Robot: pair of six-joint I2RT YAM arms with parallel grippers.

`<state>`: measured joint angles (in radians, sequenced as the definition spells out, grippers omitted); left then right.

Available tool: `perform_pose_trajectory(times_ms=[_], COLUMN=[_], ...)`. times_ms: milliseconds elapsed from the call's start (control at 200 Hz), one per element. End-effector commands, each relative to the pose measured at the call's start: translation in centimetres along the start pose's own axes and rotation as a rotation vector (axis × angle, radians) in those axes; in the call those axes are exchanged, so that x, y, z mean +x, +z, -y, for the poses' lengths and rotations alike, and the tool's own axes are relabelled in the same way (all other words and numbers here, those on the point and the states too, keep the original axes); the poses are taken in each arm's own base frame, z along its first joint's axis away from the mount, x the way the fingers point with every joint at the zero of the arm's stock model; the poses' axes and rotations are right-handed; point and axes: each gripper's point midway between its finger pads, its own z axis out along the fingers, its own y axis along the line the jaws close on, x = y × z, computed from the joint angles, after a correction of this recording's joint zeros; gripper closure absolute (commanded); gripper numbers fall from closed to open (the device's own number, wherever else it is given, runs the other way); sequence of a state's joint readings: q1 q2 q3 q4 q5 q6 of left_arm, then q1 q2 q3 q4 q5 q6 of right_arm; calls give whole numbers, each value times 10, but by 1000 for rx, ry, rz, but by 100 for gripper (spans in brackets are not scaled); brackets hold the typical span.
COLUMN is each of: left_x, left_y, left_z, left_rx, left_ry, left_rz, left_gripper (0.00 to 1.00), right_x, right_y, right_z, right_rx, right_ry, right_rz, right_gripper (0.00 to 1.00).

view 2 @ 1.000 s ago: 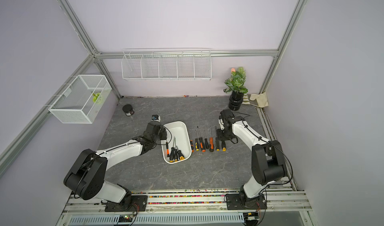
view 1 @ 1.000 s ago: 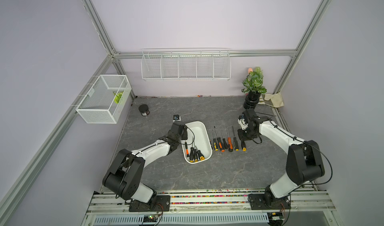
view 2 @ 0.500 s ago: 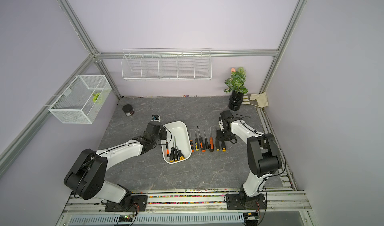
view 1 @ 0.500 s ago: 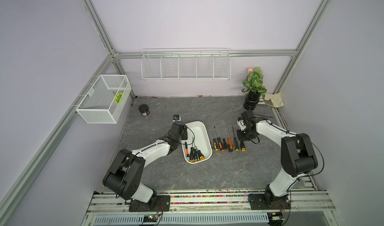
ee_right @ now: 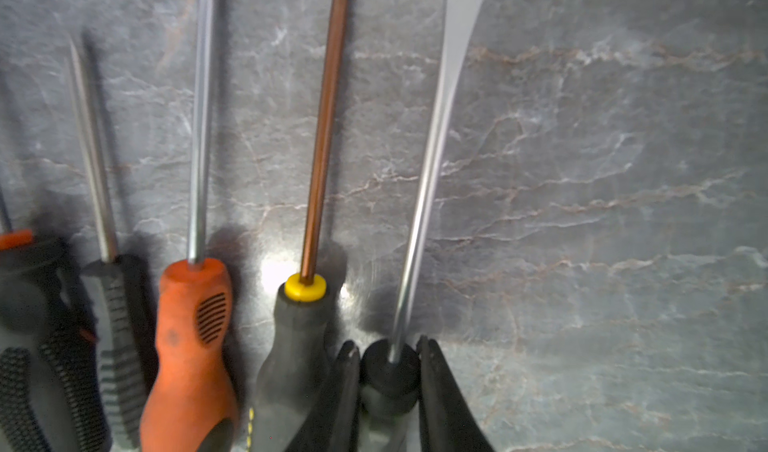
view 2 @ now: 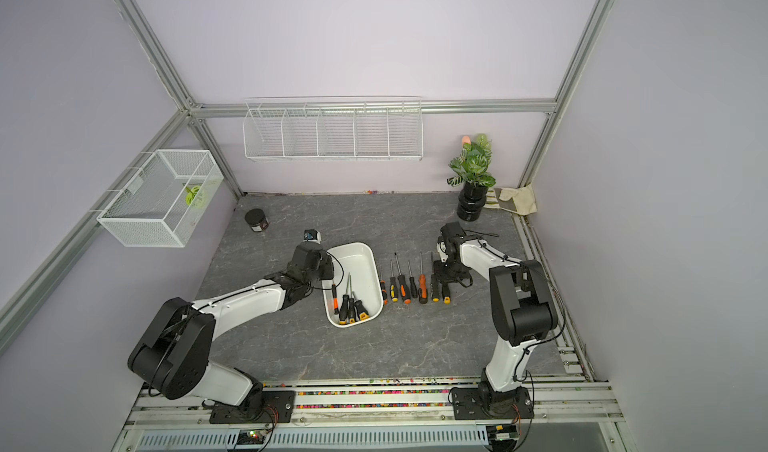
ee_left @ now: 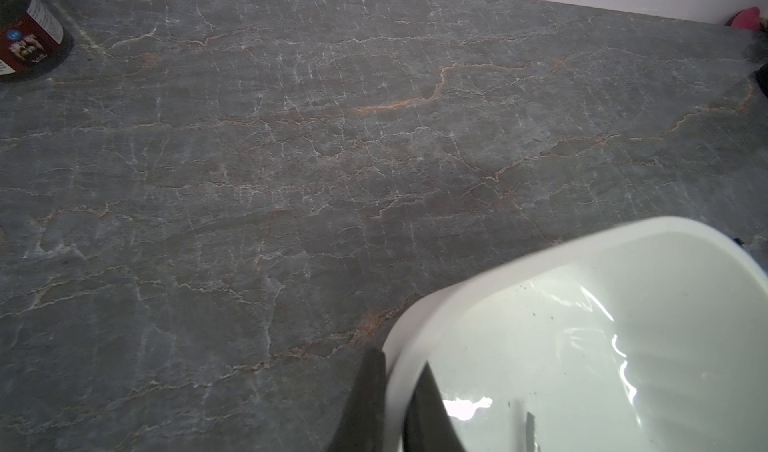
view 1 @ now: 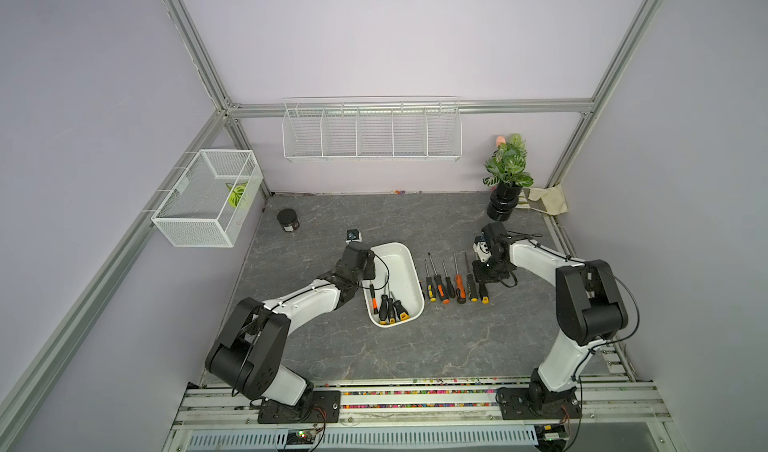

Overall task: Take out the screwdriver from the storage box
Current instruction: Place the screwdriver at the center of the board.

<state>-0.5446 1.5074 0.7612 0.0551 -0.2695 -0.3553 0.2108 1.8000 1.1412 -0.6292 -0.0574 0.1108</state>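
Observation:
The storage box (view 1: 400, 258) (view 2: 358, 258) is a shallow white tub at the middle of the table, with several screwdrivers (view 1: 388, 309) (view 2: 350, 307) lying at its near end. My left gripper (view 1: 368, 269) (ee_left: 401, 360) is shut on the box's left wall, one finger outside and one inside the rim (ee_left: 540, 254). My right gripper (view 1: 483, 280) (ee_right: 388, 348) is shut on the black handle of a screwdriver (ee_right: 390, 373) at the right end of a row on the table. Its flat steel shaft (ee_right: 436, 138) points away from the gripper.
Several other screwdrivers (view 1: 446, 284) (view 2: 409, 284) lie side by side right of the box. A black jar (view 1: 288, 220) stands behind the left arm. A potted plant (view 1: 507, 180) and a cloth (view 1: 545, 198) sit at the back right. A wire basket (view 1: 208, 198) and a wire rack (view 1: 370, 132) hang on the walls.
The right arm's elbow has swung inward toward the table's middle, while its gripper stays on the screwdriver at the row's right end. The left arm has not moved.

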Motion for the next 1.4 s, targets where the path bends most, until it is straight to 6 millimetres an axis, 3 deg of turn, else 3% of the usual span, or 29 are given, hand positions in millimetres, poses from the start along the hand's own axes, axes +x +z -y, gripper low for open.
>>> perform_pose_trajectory(times_ms=[0,280,625,960,1160,1395], left_x=[-4,-5,-5,-6,-7,-8], left_y=[1,1,1,1,1,-1], left_z=[1,1,2,2,2,2], left_rx=[-7,-7,-7,-8,-8,-8], left_ry=[15,15,19,22,19,13], left_rz=[2,4,4,4,6,9], left_gripper=[100,100,100,100,100,100], right_x=[-6,-8,-11,-12,6,29], right_y=[2,1,-3,-51,-87,-116], right_z=[0,-1,-3,-9,-56,-159], right_rx=[-14,-24,-34,-34,-92,-250], right_ry=[-3,5,11,11,-59,-198], right_rz=[10,18,25,122,188,250], right_gripper=[86,70,67,65,63,61])
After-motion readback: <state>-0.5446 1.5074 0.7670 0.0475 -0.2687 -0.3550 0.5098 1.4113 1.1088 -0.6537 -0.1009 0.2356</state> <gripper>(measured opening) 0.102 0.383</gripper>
